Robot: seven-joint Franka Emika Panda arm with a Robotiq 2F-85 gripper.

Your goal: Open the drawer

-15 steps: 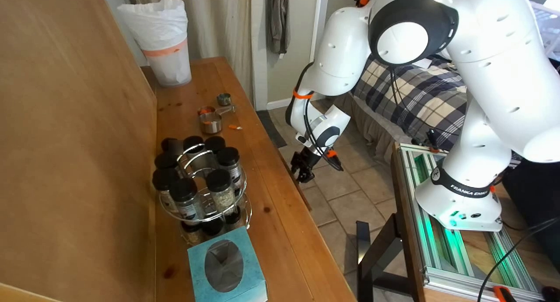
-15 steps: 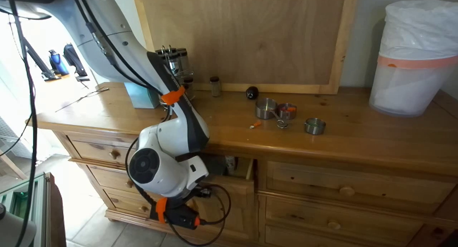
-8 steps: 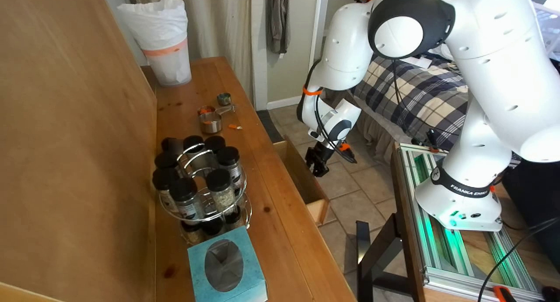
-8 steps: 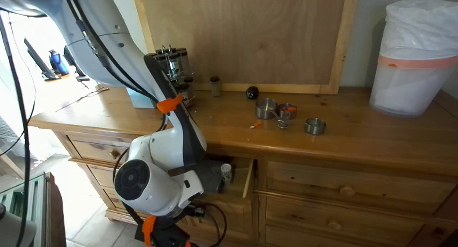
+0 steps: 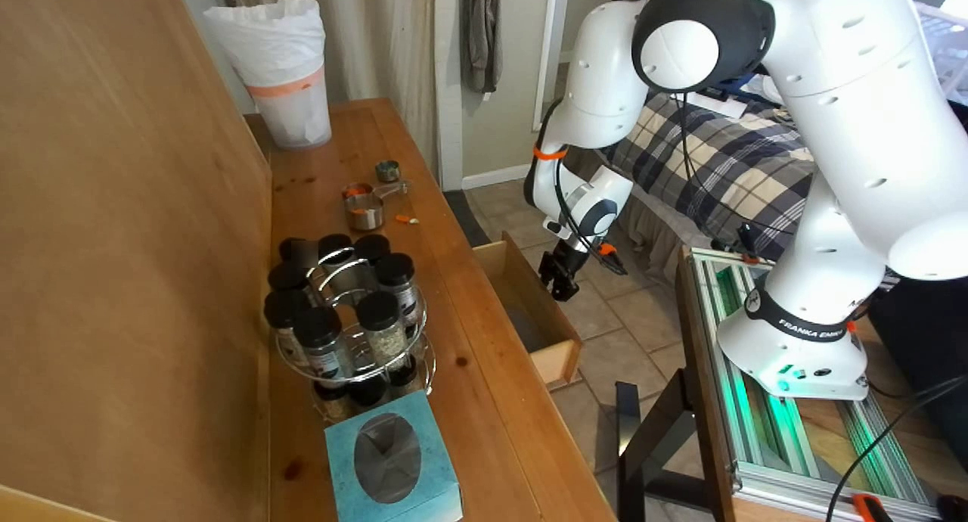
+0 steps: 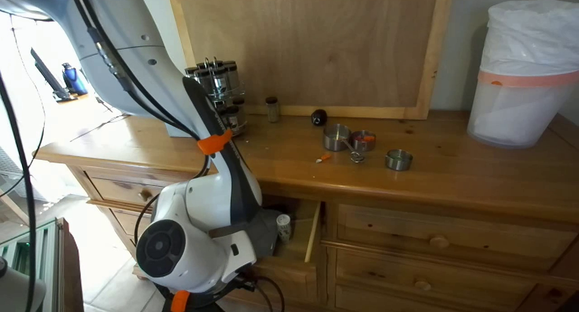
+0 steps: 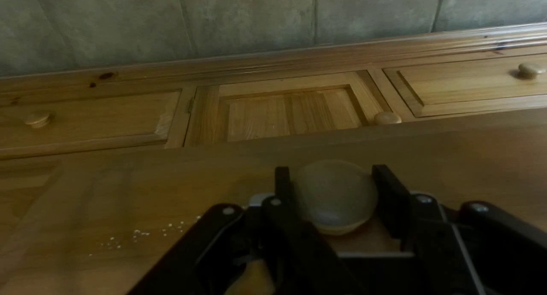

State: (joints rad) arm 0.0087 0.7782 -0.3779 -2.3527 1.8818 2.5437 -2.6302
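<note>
Drawer (image 5: 541, 310) farther out, white cylinder (image 6: 284, 227) inside, arm (image 6: 206, 199) in front

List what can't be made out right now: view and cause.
Part of the inside of the drawer: in an exterior view, behind the arm.
What the grey item in it is: same view, partly behind the arm.
How the knob joins the drawer: wrist view, hidden by the knob itself.
Label print on the spice jars: both exterior views, too small.
Part of the tissue box: in an exterior view, cut off by the bottom edge.
</note>
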